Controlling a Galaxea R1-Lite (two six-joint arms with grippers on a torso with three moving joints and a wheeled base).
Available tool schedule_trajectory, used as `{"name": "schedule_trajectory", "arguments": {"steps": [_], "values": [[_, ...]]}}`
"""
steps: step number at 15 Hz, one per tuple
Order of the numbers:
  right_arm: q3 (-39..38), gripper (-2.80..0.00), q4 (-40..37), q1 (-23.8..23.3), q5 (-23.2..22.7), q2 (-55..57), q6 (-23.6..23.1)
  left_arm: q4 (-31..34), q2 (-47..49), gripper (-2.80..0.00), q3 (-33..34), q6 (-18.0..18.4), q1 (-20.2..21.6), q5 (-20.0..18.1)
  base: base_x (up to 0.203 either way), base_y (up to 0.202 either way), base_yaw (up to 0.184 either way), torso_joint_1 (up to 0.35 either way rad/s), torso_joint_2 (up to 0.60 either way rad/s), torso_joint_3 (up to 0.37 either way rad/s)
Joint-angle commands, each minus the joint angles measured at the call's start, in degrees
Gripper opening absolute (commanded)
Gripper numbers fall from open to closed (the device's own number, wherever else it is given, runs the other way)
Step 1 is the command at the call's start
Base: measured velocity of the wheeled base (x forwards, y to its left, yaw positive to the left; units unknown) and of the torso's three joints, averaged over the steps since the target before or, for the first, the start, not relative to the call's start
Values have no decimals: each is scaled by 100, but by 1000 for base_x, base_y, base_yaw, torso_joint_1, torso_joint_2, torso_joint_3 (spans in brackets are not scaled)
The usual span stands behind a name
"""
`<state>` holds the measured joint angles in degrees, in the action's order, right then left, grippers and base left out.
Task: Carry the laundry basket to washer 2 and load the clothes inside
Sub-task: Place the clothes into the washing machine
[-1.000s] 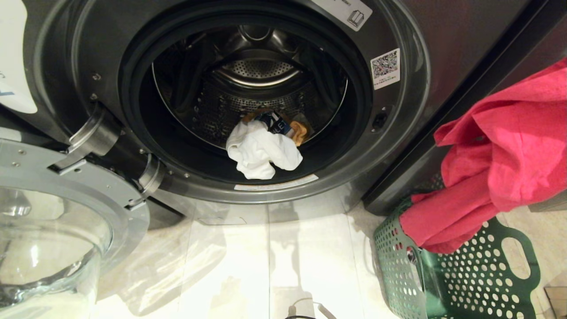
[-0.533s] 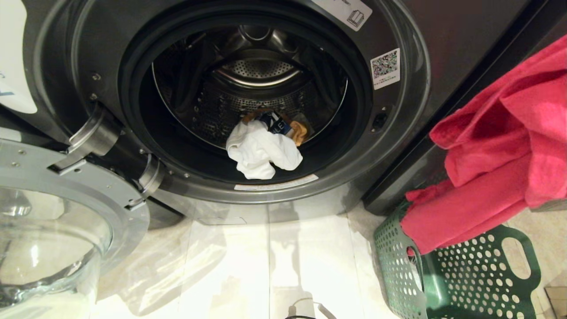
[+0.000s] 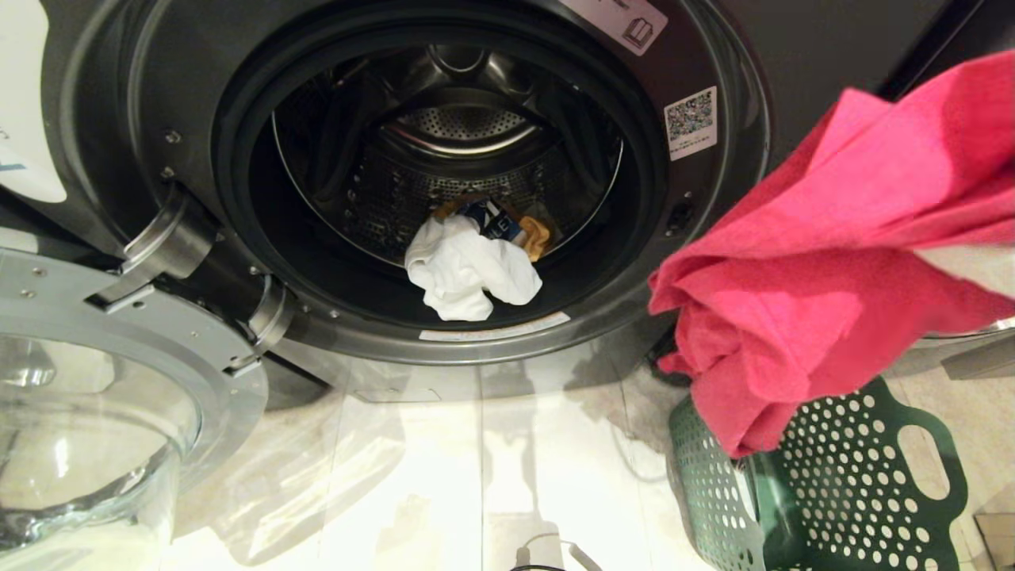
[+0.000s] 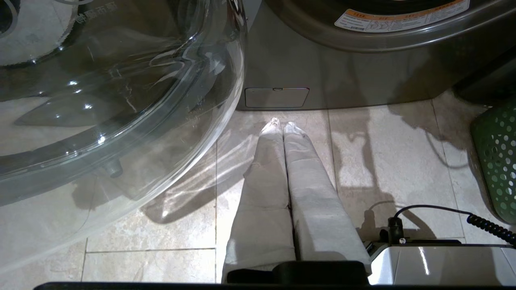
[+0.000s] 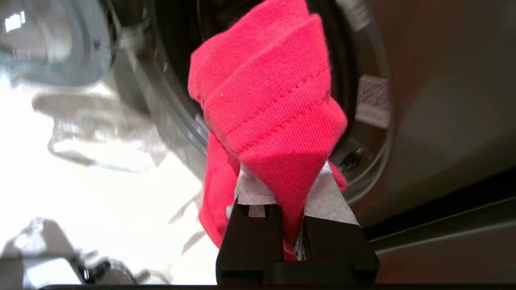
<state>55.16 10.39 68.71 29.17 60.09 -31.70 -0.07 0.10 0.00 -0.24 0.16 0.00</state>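
Note:
Washer 2 [image 3: 714, 262] stands in front of me with its round opening uncovered. In the drum lie a white garment with a dark print [image 3: 468, 274] and a yellow-orange one [image 3: 538, 234]. The red-pink garment [image 3: 825, 270] hangs in the air just right of the opening, above the dark green laundry basket [image 3: 872, 492] on the floor. My right gripper [image 5: 278, 181] is shut on a fold of it, its white-wrapped fingers [image 5: 330, 199] half hidden by cloth. My left gripper [image 4: 282, 125] is shut and empty, low over the floor tiles before the washer's base.
The washer's glass door [image 3: 95, 412] stands swung open at the left, close beside my left gripper [image 4: 121, 80]. The basket's wall [image 4: 498, 161] is at the right. A coiled black cable [image 4: 487, 225] lies on my white base [image 4: 443, 266]. Pale tiles [image 3: 492, 476] lie between door and basket.
The red-pink garment has swung left toward the washer opening with my right gripper. The clothes in the drum and the left arm stayed still.

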Motion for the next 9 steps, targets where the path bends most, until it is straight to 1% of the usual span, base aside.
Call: {"name": "schedule_trajectory", "arguments": {"steps": [1,9], "values": [[-24,-280,-101,-75,18,214,-12,5,-1,-280,0,-2,2,0,0,0,0,0,0,0],[-461,-280,-109,22,-63,-52,32,-1,-1,-280,0,-2,2,0,0,0,0,0,0,0]]}}
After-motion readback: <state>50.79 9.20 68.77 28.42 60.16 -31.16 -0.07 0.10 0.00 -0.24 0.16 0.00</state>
